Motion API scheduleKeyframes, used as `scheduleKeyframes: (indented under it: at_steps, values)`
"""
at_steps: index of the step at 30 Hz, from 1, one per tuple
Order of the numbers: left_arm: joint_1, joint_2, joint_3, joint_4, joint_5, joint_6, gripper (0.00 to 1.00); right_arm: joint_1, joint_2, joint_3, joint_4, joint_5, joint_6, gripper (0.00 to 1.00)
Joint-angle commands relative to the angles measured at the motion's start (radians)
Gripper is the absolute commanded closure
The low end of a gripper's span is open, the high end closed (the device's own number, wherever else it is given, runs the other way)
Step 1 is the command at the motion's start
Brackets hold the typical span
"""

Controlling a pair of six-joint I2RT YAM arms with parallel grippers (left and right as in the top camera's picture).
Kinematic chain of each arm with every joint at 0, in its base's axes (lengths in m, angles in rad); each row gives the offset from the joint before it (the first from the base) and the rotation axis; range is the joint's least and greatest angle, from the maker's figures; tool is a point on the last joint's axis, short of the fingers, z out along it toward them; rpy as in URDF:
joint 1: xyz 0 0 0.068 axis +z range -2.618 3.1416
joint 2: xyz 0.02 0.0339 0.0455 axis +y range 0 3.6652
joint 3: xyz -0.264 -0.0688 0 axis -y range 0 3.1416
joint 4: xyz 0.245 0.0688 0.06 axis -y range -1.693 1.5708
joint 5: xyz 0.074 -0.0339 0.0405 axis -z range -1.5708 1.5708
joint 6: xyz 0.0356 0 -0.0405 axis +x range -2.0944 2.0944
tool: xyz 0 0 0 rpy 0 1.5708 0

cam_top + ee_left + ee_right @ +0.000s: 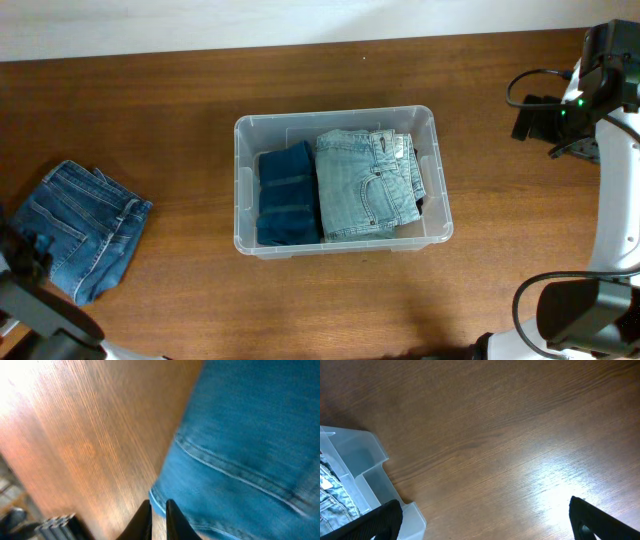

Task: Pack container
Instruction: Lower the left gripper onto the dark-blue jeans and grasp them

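The right claw [487, 527], spread wide, hangs over the wooden tabletop [510, 425], with the clear container [370, 462] holding light denim [332, 497] at eight o'clock.

White arm [612, 200], blk cable [533, 72], blk jaws

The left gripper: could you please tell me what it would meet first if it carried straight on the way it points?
Most likely the near edge of the folded blue jeans lying on the table; the left gripper points right at it, though depth is hard to judge.
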Motion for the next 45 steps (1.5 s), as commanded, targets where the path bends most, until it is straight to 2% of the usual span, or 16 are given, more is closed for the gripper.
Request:
scheduleKeyframes:
  at_steps: [1, 6, 8, 13, 15, 29, 37, 45]
  values:
    - [0.055, -0.023, -0.092, 0.07, 0.077, 0.014, 0.88, -0.006, 0.002, 0.003, 0.0, 0.012, 0.005, 0.01]
    - [0.071, -0.023, -0.126, 0.164, 0.208, 0.112, 0.7, -0.006, 0.002, 0.003, 0.0, 0.012, 0.005, 0.02]
    - [0.071, -0.024, -0.126, 0.176, 0.211, 0.111, 0.42, -0.006, 0.002, 0.003, 0.0, 0.012, 0.005, 0.01]
    - [0.072, -0.024, -0.126, 0.208, 0.217, 0.109, 0.08, -0.006, 0.002, 0.003, 0.0, 0.012, 0.005, 0.01]
    - [0.072, -0.024, -0.126, 0.218, 0.234, 0.108, 0.02, -0.006, 0.002, 0.003, 0.0, 0.012, 0.005, 0.02]
    - [0.072, -0.023, -0.126, 0.29, 0.278, 0.116, 0.01, -0.006, 0.002, 0.003, 0.0, 0.012, 0.005, 0.01]
    - [0.072, -0.022, -0.128, 0.346, 0.401, 0.219, 0.01, -0.006, 0.002, 0.003, 0.0, 0.012, 0.005, 0.02]
    - [0.072, -0.023, -0.128, 0.344, 0.397, 0.224, 0.01, -0.006, 0.002, 0.003, 0.0, 0.012, 0.005, 0.01]
